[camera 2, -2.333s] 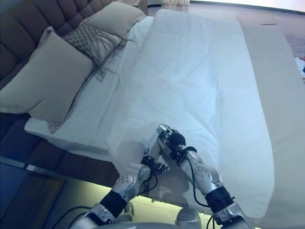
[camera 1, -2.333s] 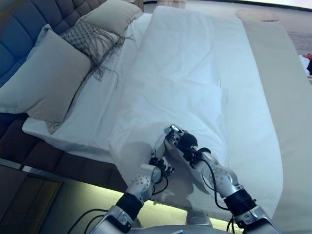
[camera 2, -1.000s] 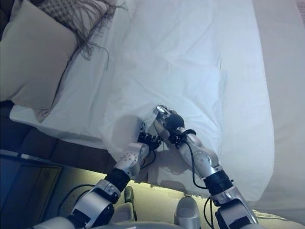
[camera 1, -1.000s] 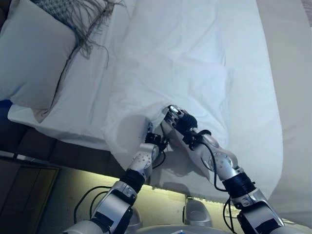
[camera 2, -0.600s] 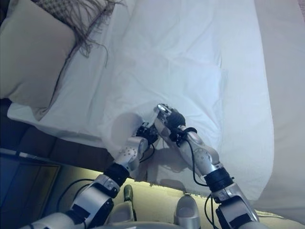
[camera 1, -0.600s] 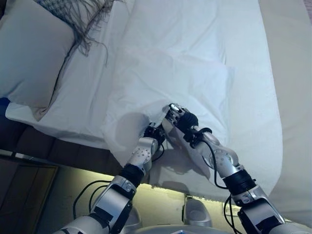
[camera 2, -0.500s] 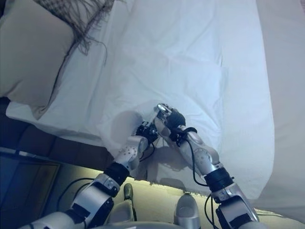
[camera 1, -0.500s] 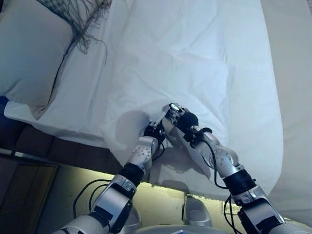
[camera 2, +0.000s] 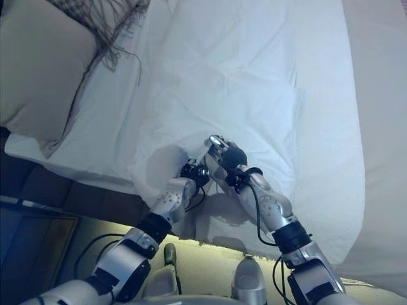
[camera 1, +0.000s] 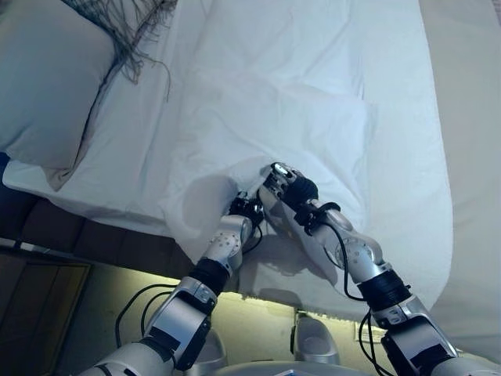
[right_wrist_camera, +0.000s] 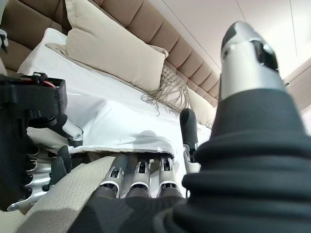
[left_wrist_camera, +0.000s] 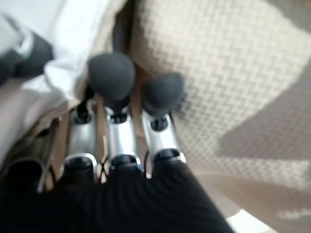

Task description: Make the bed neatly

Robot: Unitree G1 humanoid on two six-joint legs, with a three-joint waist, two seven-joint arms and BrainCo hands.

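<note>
No readable print anywhere. Eye views: white duvet (camera 1: 313, 94) spread over bed (camera 1: 117, 168), its near corner hanging off the bed's side edge; left hand (camera 1: 246, 208) and right hand (camera 1: 283, 186) side by side at that corner, fingers buried in folds. Beige pillow (camera 1: 43, 86) and fringed cushion (camera 2: 111, 16) at head end, close together; beige cover (camera 1: 470, 117) along far side; wide flat duvet beyond hands. Left wrist view: fingers (left_wrist_camera: 112, 77) curled against beige woven cloth (left_wrist_camera: 218, 63), white edge pinched beside them. Right wrist view: fingers (right_wrist_camera: 138, 174) tucked under white duvet edge, thumb (right_wrist_camera: 188, 127) above, hand open; padded headboard (right_wrist_camera: 146, 22) behind pillows.
</note>
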